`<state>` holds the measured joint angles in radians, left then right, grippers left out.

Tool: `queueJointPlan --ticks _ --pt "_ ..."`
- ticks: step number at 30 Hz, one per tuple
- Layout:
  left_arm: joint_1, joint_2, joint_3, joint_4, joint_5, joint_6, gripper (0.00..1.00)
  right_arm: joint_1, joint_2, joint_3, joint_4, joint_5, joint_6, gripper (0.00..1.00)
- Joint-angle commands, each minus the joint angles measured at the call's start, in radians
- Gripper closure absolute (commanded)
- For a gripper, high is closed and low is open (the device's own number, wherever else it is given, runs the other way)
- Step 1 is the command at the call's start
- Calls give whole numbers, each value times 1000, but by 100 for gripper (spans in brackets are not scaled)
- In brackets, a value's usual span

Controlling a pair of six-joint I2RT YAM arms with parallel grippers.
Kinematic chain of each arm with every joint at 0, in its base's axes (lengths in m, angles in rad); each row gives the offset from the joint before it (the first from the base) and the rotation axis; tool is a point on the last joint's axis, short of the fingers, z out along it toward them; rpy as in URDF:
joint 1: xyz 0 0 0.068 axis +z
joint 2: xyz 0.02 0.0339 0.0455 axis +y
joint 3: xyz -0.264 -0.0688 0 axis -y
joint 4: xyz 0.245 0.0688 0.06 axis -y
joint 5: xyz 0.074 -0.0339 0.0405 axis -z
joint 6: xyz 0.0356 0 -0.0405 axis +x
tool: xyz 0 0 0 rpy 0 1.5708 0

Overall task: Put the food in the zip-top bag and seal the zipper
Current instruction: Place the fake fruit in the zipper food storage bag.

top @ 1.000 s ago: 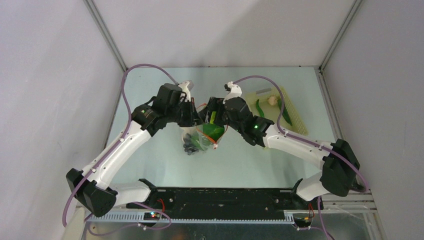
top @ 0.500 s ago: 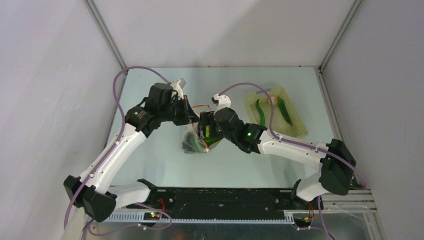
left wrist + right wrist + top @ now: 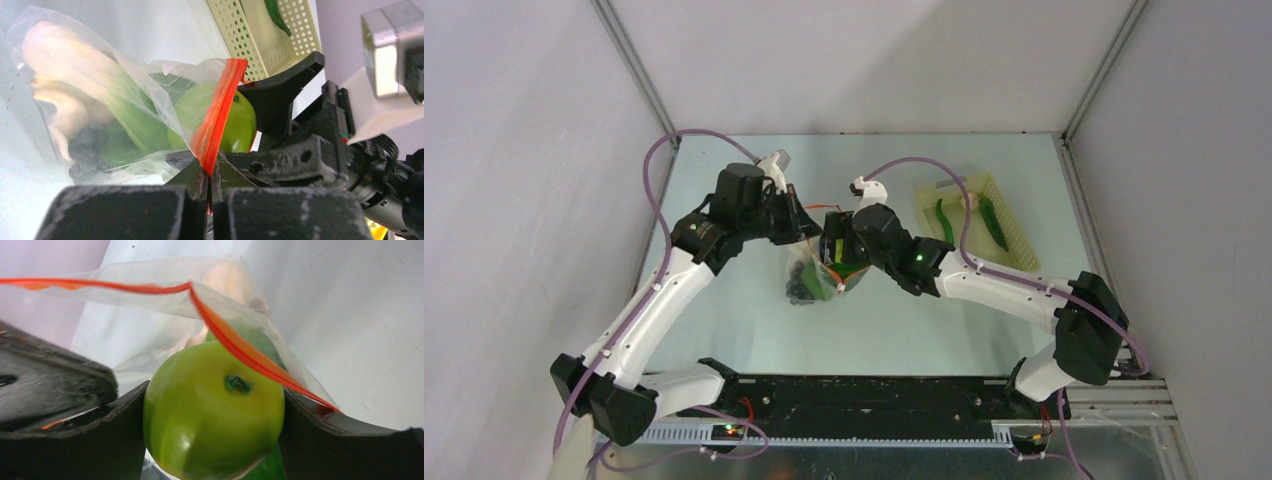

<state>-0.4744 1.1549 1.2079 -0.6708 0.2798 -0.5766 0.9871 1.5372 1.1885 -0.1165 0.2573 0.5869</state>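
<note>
The zip-top bag (image 3: pixel 812 282) hangs in the middle of the table, and my left gripper (image 3: pixel 209 176) is shut on its orange-red zipper (image 3: pixel 220 114), holding the mouth up. Bok choy (image 3: pixel 75 75) and dark grapes (image 3: pixel 801 288) lie inside the bag. My right gripper (image 3: pixel 212 412) is shut on the green apple (image 3: pixel 212 410), its fingers (image 3: pixel 120 420) on either side of the fruit. The apple (image 3: pixel 237 122) sits right at the bag's mouth, with the zipper (image 3: pixel 240 351) running across its top. Two long green peppers (image 3: pixel 994 222) and a white mushroom (image 3: pixel 969 200) stay in the basket.
The pale yellow perforated basket (image 3: pixel 1021 250) stands at the back right, close behind the right arm. Both arms (image 3: pixel 664 300) meet over the table's middle. Grey walls close in the table on the left, right and back.
My right gripper has carried the apple leftward to the bag's mouth. The left arm has shifted slightly left with the zipper still pinched, and the bag swung with it.
</note>
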Motion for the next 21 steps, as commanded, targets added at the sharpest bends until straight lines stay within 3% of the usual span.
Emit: queueJointPlan --ticks 1,6,21 --pt "-17 -32 7 37 106 -14 99 -26 45 77 43 -24 63 17" --pt "-16 -23 6 38 115 -18 99 -13 43 98 21 -6 61 2" --pt "-15 -14 3 39 118 -23 99 5 -85 99 24 -14 46 1"
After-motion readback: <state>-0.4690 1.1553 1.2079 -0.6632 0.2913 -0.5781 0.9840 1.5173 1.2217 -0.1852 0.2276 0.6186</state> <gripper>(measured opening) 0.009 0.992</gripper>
